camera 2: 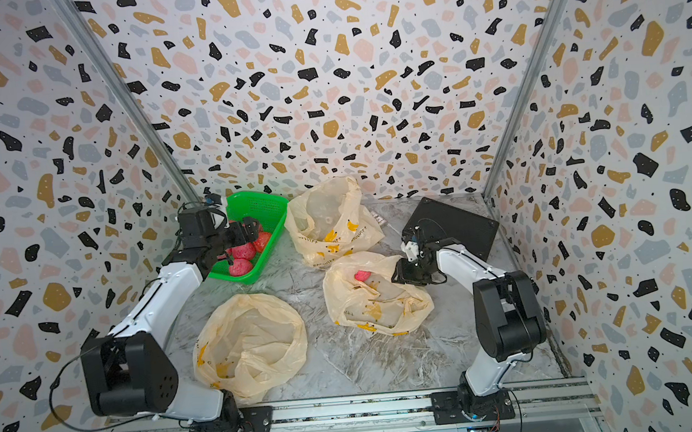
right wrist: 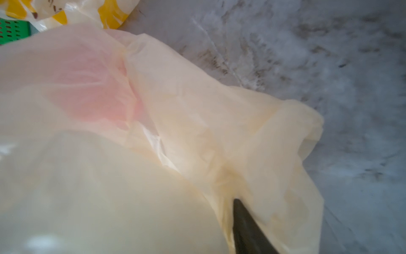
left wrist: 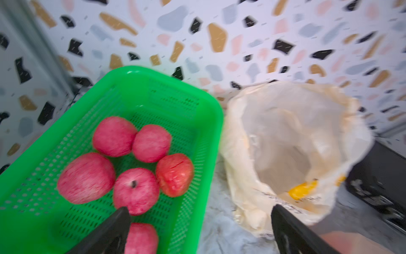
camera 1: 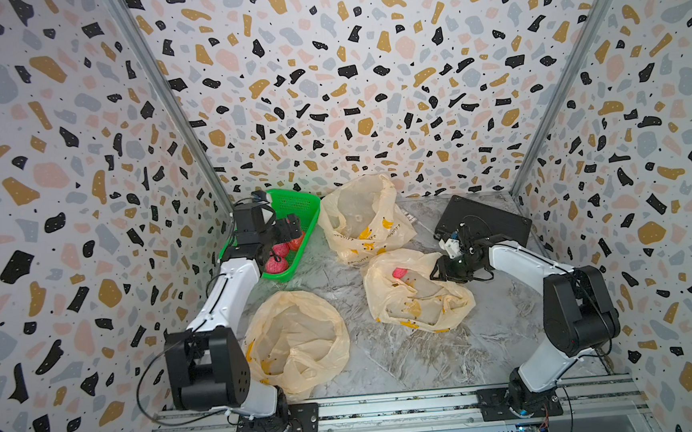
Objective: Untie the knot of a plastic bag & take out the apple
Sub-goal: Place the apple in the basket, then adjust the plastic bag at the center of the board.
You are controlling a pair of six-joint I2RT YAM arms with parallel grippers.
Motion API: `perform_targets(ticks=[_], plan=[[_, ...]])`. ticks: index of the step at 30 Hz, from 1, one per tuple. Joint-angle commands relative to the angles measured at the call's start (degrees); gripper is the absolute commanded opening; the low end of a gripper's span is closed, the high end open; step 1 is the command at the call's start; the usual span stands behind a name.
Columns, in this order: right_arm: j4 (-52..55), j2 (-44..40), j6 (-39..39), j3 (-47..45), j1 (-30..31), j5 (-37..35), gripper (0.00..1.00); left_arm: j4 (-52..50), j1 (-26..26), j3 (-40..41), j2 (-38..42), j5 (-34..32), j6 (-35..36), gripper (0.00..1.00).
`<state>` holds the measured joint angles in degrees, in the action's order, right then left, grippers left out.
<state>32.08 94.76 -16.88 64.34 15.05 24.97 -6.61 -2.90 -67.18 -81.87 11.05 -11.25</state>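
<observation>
Three pale plastic bags lie on the marbled surface (camera 1: 408, 358). Two are slack and seemingly empty: the far bag (camera 1: 361, 220) at twelve o'clock and the near bag (camera 1: 299, 341) at seven. The third bag (camera 1: 417, 303) sits just off centre toward three o'clock, with one pink apple (camera 1: 400, 272) showing at its loosened mouth. At ten o'clock the green basket (camera 1: 297, 197) holds six apples (left wrist: 136, 189), counted in the left wrist view. The left end effector (left wrist: 200, 210) hangs over that basket, jaws wide apart with nothing between them. The right end effector (camera 1: 444, 269) sits against the third bag's two o'clock edge; plastic hides one finger, so I cannot tell whether it pinches the film. The step in hand looks like opening this bag. Next, one arm should hold the mouth wide while the other reaches in for the apple.
</observation>
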Motion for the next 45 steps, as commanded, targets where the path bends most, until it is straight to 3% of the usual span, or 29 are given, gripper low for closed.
perform_targets(ticks=[1, 3, 6, 10, 16, 21, 27, 31, 35, 38, 40, 43, 45], plan=[[4.6, -5.6, 3.7, 3.5, 1.8, -3.2, 0.62, 0.4, -7.3, 4.4, 5.7, 2.0, 1.2, 0.99], [5.2, -7.6, 5.1, 4.0, 2.5, -5.5, 0.71, -0.1, -11.8, 6.1, 8.9, 1.1, 1.8, 0.99], [7.3, -8.8, 7.7, 6.7, 3.6, -9.4, 0.99, -1.2, -18.0, 7.5, 12.4, 1.3, 1.6, 0.99], [9.0, -6.6, 10.1, 11.0, 4.8, -12.7, 0.99, -1.6, -26.8, 9.0, 14.5, 2.5, 1.8, 1.0], [9.1, -0.4, 16.5, 17.4, 7.0, -12.1, 0.99, 0.7, -35.3, 11.1, 11.9, 5.1, 0.0, 0.98], [4.1, 1.9, 19.0, 16.6, 8.1, -7.0, 0.99, 1.0, -38.0, 9.5, 6.3, 7.7, -0.2, 0.98], [-0.7, 5.7, 21.2, 17.2, 9.9, -7.7, 0.98, 2.2, -38.9, 7.6, -1.5, 10.6, -0.8, 0.97], [-3.5, 7.6, 21.3, 17.5, 10.1, -6.9, 0.98, 2.7, -38.9, 6.7, -5.3, 8.9, -0.7, 0.97], [-6.1, 9.9, 20.0, 18.0, 10.0, -7.0, 0.89, 2.7, -38.9, 5.1, -10.1, 2.9, -0.4, 0.98], [-7.2, 11.3, 18.0, 18.8, 10.0, -9.2, 0.76, 3.6, -38.9, 4.4, -13.6, -3.0, -0.4, 0.99], [-8.2, 12.2, 15.8, 19.2, 9.8, -10.5, 0.6, 5.5, -38.9, 4.3, -16.0, -6.8, -0.4, 0.99], [-10.1, 12.9, 12.6, 19.1, 9.6, -12.2, 0.27, 8.4, -38.9, 3.9, -19.0, -8.8, 0.4, 1.0], [-11.5, 13.5, 11.2, 18.8, 9.5, -12.1, 0.25, 8.8, -38.9, 2.8, -20.7, -10.0, 0.9, 0.99]])
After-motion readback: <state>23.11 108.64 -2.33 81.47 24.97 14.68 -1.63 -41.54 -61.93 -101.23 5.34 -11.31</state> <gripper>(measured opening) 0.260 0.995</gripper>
